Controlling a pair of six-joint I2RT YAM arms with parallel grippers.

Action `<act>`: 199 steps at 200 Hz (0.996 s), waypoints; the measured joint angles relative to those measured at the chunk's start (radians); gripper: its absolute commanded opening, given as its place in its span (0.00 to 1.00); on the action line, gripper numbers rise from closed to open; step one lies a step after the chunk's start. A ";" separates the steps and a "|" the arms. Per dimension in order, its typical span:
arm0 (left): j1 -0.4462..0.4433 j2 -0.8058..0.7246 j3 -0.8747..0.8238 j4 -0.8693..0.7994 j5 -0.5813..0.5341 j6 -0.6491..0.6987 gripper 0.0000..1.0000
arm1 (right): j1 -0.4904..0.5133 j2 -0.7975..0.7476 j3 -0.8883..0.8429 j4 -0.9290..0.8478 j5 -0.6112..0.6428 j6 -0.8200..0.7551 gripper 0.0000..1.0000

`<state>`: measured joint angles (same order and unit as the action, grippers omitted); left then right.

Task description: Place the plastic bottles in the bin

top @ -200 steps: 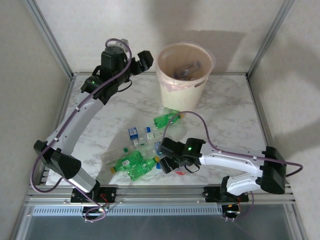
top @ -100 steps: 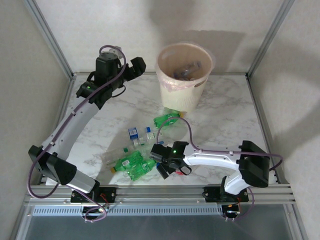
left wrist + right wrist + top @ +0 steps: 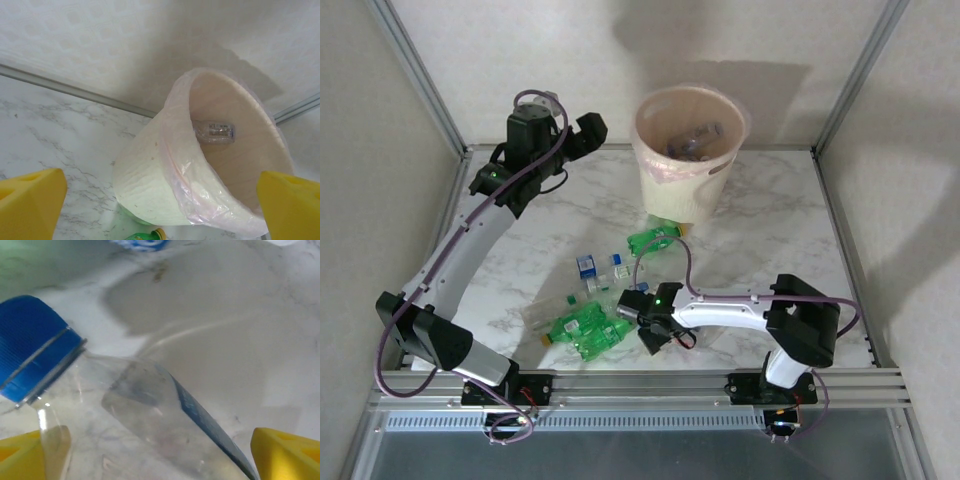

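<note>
Right gripper (image 3: 160, 455), now lower, straddles a blue-capped clear bottle (image 3: 140, 410), jaws spread; left gripper (image 3: 160, 202) gapes empty beside the bin (image 3: 150, 175).

We can read no text anywhere: the label on the clear bottle (image 3: 215, 131) lying inside the bin (image 3: 150, 185) carries small dark print, but it is too blurred for us to make out.

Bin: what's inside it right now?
A pinkish bag liner and at least one clear labelled bottle lying against the inner wall. The near wall of the bin hides its bottom, so no full count.
</note>
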<state>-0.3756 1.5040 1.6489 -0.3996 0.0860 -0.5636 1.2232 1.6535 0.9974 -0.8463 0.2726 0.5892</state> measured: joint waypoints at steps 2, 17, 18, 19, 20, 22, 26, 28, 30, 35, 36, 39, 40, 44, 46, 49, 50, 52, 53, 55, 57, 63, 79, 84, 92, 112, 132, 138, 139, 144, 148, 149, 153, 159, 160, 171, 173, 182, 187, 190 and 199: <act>0.000 0.000 0.000 0.000 0.000 0.000 0.97 | -0.004 0.001 -0.001 0.000 0.001 0.002 0.91; 0.000 0.000 0.000 0.005 0.000 0.000 0.97 | -0.026 0.002 -0.006 -0.005 0.010 0.015 0.90; 0.000 0.000 0.000 0.005 0.000 0.000 0.97 | -0.026 0.002 -0.006 -0.005 0.011 0.016 0.90; 0.000 0.000 0.000 0.006 0.000 0.000 0.97 | -0.028 0.002 -0.006 -0.005 0.012 0.018 0.90; 0.000 0.000 -0.001 0.006 0.000 0.000 0.97 | -0.029 0.002 -0.006 -0.006 0.013 0.018 0.90; 0.000 0.000 -0.001 0.007 0.000 0.000 0.97 | -0.030 0.002 -0.006 -0.007 0.014 0.021 0.90; 0.000 0.000 -0.002 0.008 0.000 0.000 0.97 | -0.034 0.002 -0.006 -0.007 0.016 0.026 0.89; 0.000 0.000 -0.002 0.008 0.000 0.000 0.97 | -0.035 0.002 -0.006 -0.007 0.016 0.027 0.89; 0.000 0.000 -0.003 0.008 0.000 0.000 0.97 | -0.037 0.002 -0.006 -0.007 0.017 0.029 0.89; 0.001 0.000 -0.006 0.011 0.001 0.000 0.96 | -0.040 0.002 -0.006 -0.008 0.018 0.034 0.88; 0.001 0.000 -0.007 0.013 0.001 0.000 0.96 | -0.041 0.002 -0.006 -0.008 0.018 0.035 0.88; 0.001 0.000 -0.009 0.015 0.001 0.000 0.96 | -0.043 0.002 -0.006 -0.009 0.019 0.038 0.88; 0.001 0.000 -0.010 0.015 0.001 0.000 0.96 | -0.044 0.002 -0.006 -0.009 0.019 0.040 0.88; 0.001 0.000 -0.012 0.016 0.001 0.000 0.96 | -0.047 0.002 -0.007 -0.010 0.020 0.044 0.88; 0.001 0.000 -0.014 0.017 0.002 0.000 0.96 | -0.048 0.002 -0.007 -0.011 0.020 0.047 0.88; 0.001 0.000 -0.017 0.018 0.003 0.000 0.96 | -0.050 0.002 -0.007 -0.011 0.021 0.050 0.88; 0.001 0.000 -0.017 0.018 0.003 0.000 0.96 | -0.052 0.002 -0.008 -0.011 0.021 0.052 0.88; 0.001 0.000 -0.019 0.018 0.004 0.000 0.96 | -0.054 0.002 -0.008 -0.011 0.021 0.055 0.88; 0.001 0.000 -0.019 0.018 0.004 0.000 0.96 | -0.055 0.002 -0.009 -0.011 0.022 0.055 0.88; 0.001 0.000 -0.021 0.019 0.004 0.000 0.96 | -0.056 0.002 -0.009 -0.011 0.023 0.058 0.87; 0.001 0.000 -0.023 0.020 0.004 0.000 0.96 | -0.058 0.002 -0.011 -0.011 0.023 0.061 0.87; 0.001 0.000 -0.027 0.021 0.007 0.000 0.96 | -0.065 0.002 -0.015 -0.011 0.023 0.068 0.87; 0.001 0.000 -0.032 0.022 0.011 -0.001 0.96 | -0.089 -0.002 -0.039 -0.010 0.023 0.095 0.87; 0.001 0.000 -0.032 0.023 0.012 -0.001 0.96 | -0.096 -0.005 -0.048 -0.011 0.023 0.104 0.87; 0.001 0.000 -0.032 0.025 0.015 -0.001 0.96 | -0.110 -0.014 -0.068 -0.012 0.023 0.120 0.88; 0.001 0.000 -0.032 0.030 0.023 -0.002 0.95 | -0.140 -0.055 -0.104 -0.007 0.016 0.152 0.89; 0.001 0.000 -0.032 0.039 0.027 -0.009 0.94 | -0.168 -0.095 -0.138 -0.011 0.014 0.171 0.91; 0.001 0.000 -0.032 0.042 0.029 -0.012 0.94 | -0.174 -0.104 -0.143 -0.013 0.013 0.175 0.92; 0.001 0.000 -0.033 0.043 0.029 -0.012 0.94 | -0.174 -0.105 -0.143 -0.013 0.013 0.176 0.92; 0.001 0.000 -0.034 0.046 0.030 -0.014 0.94 | -0.175 -0.113 -0.146 -0.014 0.011 0.181 0.92; 0.001 0.000 -0.035 0.048 0.031 -0.015 0.93 | -0.175 -0.119 -0.149 -0.013 0.010 0.183 0.92; 0.001 0.000 -0.035 0.050 0.030 -0.016 0.93 | -0.175 -0.120 -0.149 -0.013 0.009 0.184 0.92; 0.001 0.000 -0.036 0.053 0.031 -0.016 0.93 | -0.175 -0.127 -0.152 -0.013 0.005 0.188 0.92; 0.001 0.000 -0.039 0.057 0.031 -0.016 0.93 | -0.175 -0.137 -0.155 -0.013 0.000 0.192 0.91; 0.001 0.000 -0.039 0.059 0.031 -0.016 0.93 | -0.175 -0.139 -0.156 -0.012 -0.002 0.193 0.91; 0.001 0.000 -0.042 0.060 0.031 -0.017 0.92 | -0.175 -0.158 -0.166 -0.010 -0.008 0.201 0.87; 0.001 0.000 -0.043 0.060 0.031 -0.017 0.92 | -0.175 -0.161 -0.168 -0.010 -0.007 0.204 0.87; 0.001 0.000 -0.044 0.060 0.034 -0.020 0.92 | -0.175 -0.172 -0.176 -0.010 -0.010 0.213 0.84; 0.001 0.000 -0.044 0.060 0.034 -0.020 0.92 | -0.176 -0.176 -0.181 -0.009 -0.011 0.217 0.83; 0.001 0.000 -0.044 0.060 0.035 -0.021 0.92 | -0.177 -0.177 -0.183 -0.008 -0.011 0.217 0.83; 0.001 0.000 -0.044 0.061 0.038 -0.026 0.91 | -0.180 -0.179 -0.188 -0.006 -0.011 0.221 0.83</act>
<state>-0.3748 1.5043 1.6051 -0.3389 0.1238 -0.5892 1.0435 1.4746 0.8093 -0.8524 0.2619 0.8101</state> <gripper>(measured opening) 0.917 0.835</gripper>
